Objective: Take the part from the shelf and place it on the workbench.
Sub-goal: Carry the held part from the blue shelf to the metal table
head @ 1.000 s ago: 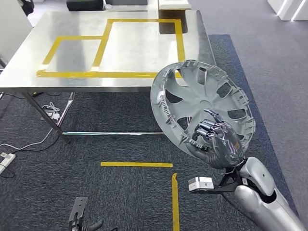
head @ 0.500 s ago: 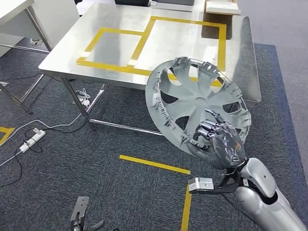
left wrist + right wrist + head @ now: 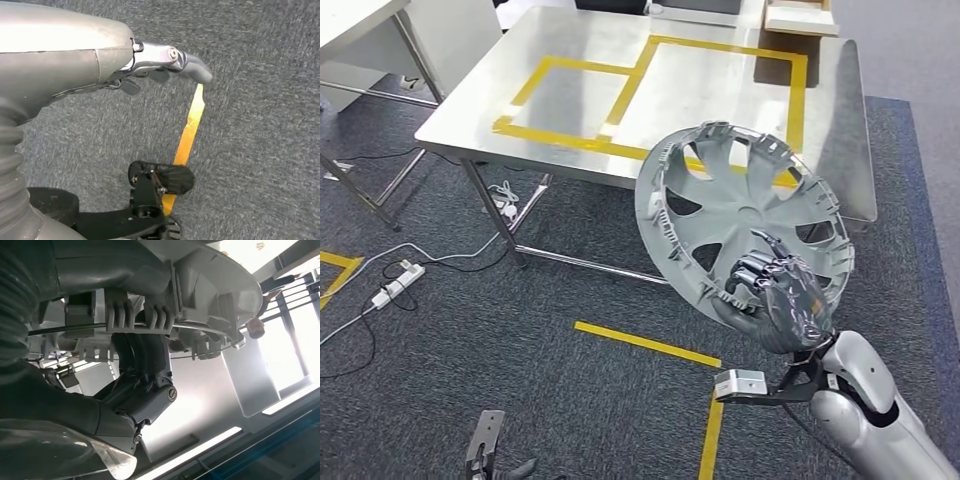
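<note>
Looking at the head view, the whole scene has slid a bit since half a second back, so that's your camera turning toward the workbench (image 3: 546, 120), not anything moving on it. Your right hand (image 3: 773, 295) still grips the lower rim of the part (image 3: 739, 215), held tilted off the bench's near edge and not set down yet. Your left hand (image 3: 166, 62) hangs over the carpet (image 3: 264, 150); can't tell how its fingers sit.
</note>
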